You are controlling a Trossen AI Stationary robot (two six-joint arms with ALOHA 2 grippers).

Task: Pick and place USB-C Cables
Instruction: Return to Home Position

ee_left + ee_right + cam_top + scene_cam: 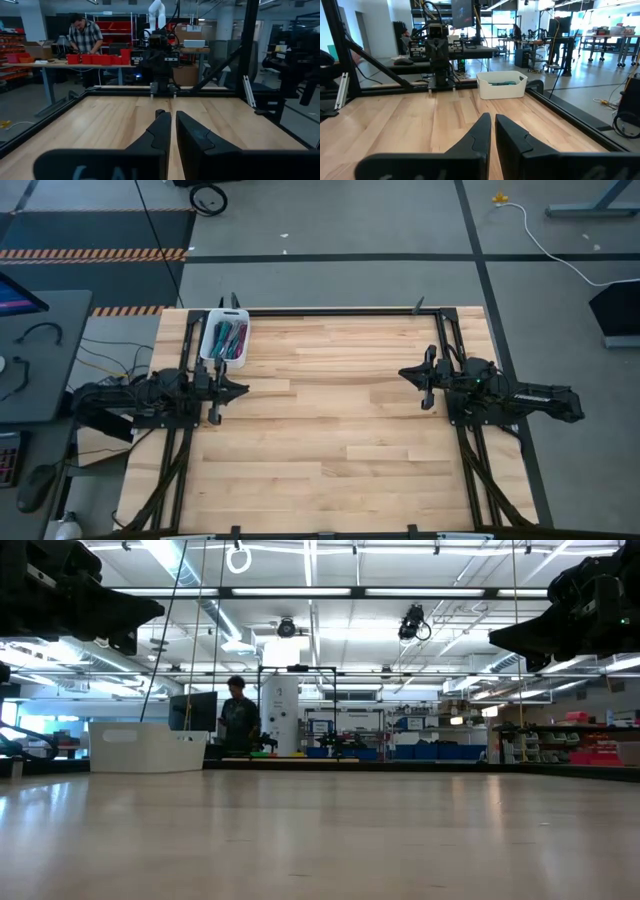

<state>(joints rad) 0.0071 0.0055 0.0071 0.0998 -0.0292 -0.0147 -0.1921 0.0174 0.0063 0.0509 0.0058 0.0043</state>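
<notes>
Writing: I am seeing pale marks on the block behind my left gripper [171, 117], but the edge is cutting them off, so I cannot read them.
USB-C Cables [228, 338]: they are lying bunched in the white bin [502, 90], with green, teal, purple and maroon showing. Their long axes are running near to far along the bin's length.
White bin: it is sitting at the far left corner of the tabletop [340, 430], just on the far side of my left gripper.
Left gripper: I am holding it above the tabletop's left side, pointing right, fingers together with only a thin slit between them, gripping nothing.
Right gripper [492, 118]: I am holding it above the right side, pointing left, fingers likewise together, well apart from the bin.
</notes>
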